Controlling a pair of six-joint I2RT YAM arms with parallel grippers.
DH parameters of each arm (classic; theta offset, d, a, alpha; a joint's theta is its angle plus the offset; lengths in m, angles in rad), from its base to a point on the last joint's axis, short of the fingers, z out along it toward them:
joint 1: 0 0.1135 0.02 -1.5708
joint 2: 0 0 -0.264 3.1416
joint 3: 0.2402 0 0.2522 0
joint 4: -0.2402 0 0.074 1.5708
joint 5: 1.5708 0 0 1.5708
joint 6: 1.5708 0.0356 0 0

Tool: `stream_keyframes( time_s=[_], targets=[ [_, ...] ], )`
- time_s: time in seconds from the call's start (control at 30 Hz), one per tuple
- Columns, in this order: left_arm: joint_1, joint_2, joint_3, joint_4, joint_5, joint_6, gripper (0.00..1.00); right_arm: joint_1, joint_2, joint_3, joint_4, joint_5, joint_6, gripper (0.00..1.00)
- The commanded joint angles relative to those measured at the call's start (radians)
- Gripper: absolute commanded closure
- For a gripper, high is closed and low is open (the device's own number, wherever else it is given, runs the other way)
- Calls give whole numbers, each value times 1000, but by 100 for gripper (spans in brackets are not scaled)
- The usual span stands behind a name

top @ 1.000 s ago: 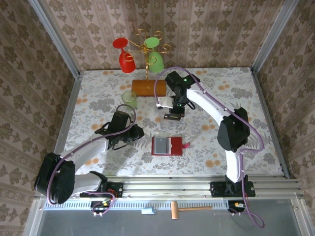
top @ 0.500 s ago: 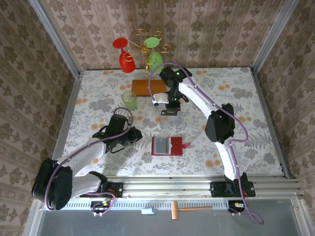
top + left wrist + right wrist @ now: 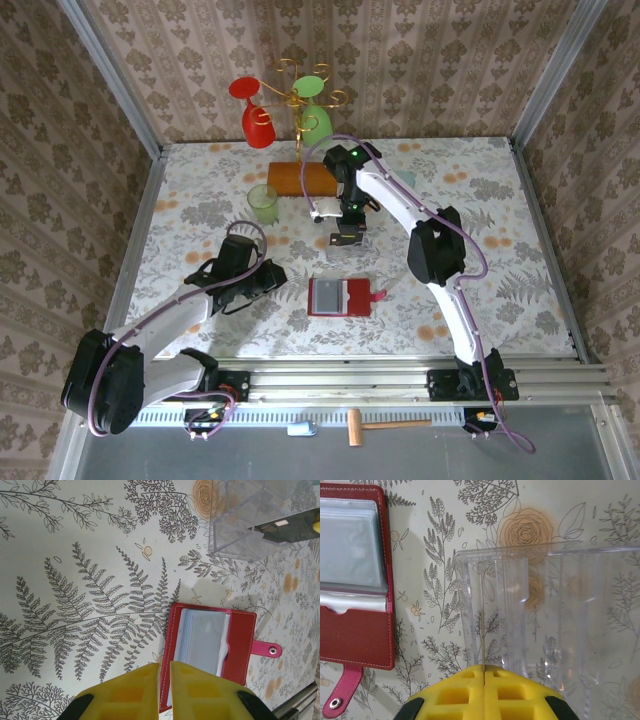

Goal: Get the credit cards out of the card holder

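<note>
On the floral table [image 3: 500, 200] a clear plastic box [image 3: 545, 605] stands just behind the card holder [image 3: 340, 297], which lies open and flat near the front edge, its greyish pockets up and its red tab pointing right. Farther back are a green cup [image 3: 263, 203] and a wooden block [image 3: 303, 178] carrying a gold stand [image 3: 297, 95] with 2 upturned glasses, 1 red and 1 green. A small hammer [image 3: 375, 427] lies on the ledge in front of the arm bases. The right gripper [image 3: 484, 669] hangs over the box, jaws clenched on 1 dark card [image 3: 280, 530] that reaches down into the box, seen edge-on from the wrist. The left gripper [image 3: 165, 666] hovers at the holder's left edge, jaws drawn almost together with a thin slit between them, gripping nothing.
</note>
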Motion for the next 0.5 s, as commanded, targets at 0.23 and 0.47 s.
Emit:
stream_keyframes(
  time_s=[0.23,0.47],
  targets=[
    [7,0,-14,5,-8,-12,86,-4,61,62,-100,-57,81,100],
    [7,14,-14,17,0,-12,86,-6,107,115,-137,-69,98,100]
  ],
)
